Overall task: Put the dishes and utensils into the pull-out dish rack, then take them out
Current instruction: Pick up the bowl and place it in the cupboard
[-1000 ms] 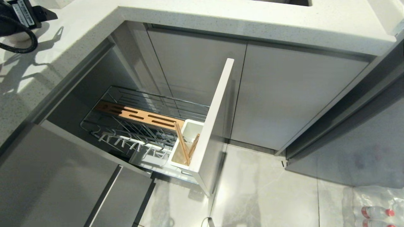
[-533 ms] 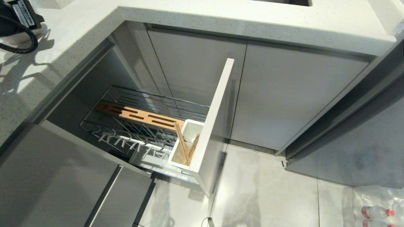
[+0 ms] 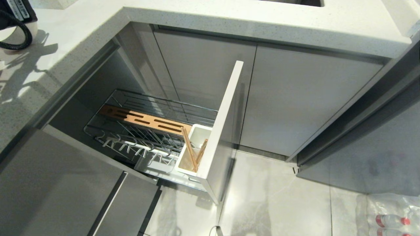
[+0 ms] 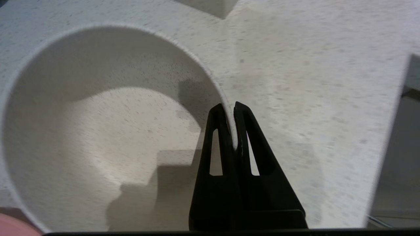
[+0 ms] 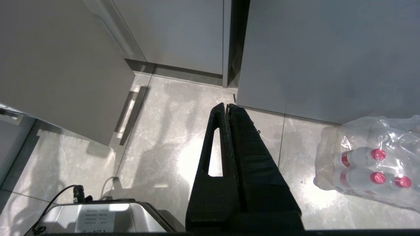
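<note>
On the surface: my left pincer (image 4: 229, 109) pinches the white bowl (image 4: 98, 131) rim, mouth up.
Chopsticks (image 3: 192, 152): tips toward 11 o'clock in the utensil cup (image 3: 197, 137).
Right pincer (image 5: 227, 108): pressed together.

No text on any label is legible.

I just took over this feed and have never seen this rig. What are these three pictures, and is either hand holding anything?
It is a wheeled robot with two arms. The head camera looks down at the pulled-out chrome wire dish rack, whose white rectangular utensil cup holds light-wood chopsticks. The other two cameras sit behind each hand. The left hand, over the speckled white countertop, is pinched shut on the rim of the small plain white round bowl. The right hand hangs shut and empty over the grey floor.
</note>
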### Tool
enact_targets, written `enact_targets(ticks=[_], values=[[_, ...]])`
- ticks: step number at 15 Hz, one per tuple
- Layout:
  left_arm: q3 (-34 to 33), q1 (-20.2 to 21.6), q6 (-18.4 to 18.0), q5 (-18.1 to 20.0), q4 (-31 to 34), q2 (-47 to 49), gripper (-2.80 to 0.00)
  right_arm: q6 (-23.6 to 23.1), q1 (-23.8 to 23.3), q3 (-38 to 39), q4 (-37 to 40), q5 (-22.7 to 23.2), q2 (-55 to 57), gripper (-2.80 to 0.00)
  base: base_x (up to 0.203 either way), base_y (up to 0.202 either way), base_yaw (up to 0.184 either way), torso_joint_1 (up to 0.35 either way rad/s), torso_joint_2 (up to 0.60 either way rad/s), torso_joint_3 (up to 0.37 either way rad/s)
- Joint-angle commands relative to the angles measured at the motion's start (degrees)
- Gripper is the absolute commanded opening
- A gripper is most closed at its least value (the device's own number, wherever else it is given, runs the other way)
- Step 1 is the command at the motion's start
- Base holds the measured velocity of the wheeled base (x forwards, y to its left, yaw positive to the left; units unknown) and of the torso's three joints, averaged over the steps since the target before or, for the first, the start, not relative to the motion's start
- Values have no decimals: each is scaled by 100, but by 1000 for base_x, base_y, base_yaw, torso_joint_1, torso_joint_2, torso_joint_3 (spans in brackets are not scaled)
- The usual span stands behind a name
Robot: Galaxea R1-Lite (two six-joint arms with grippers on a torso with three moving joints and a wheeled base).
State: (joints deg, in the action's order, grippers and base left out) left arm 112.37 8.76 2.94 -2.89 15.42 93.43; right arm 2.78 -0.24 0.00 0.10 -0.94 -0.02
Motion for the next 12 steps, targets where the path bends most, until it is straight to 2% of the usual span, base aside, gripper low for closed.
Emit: enact_targets(ticks=[1,5,9,11,12], values=[[6,-178,5,-12,27,-264,-280,3,-2,9,-1,-3,2,-280,0,0,0,0,0,0],[8,-999,-31,-32,337,-1050,-280,3,-2,9,-1,-3,2,-280,0,0,0,0,0,0],[-59,-2291,-204,-27,926,-1890,-280,3,-2,9,-1,-3,2,-280,0,0,0,0,0,0],[-501,-2783,-237,-171,973,-2294,-280,3,-2,9,-1,-3,2,-280,0,0,0,0,0,0],[-910,-2959,-234,-450,930,-2527,-280,3,-2,9,-1,-3,2,-280,0,0,0,0,0,0]])
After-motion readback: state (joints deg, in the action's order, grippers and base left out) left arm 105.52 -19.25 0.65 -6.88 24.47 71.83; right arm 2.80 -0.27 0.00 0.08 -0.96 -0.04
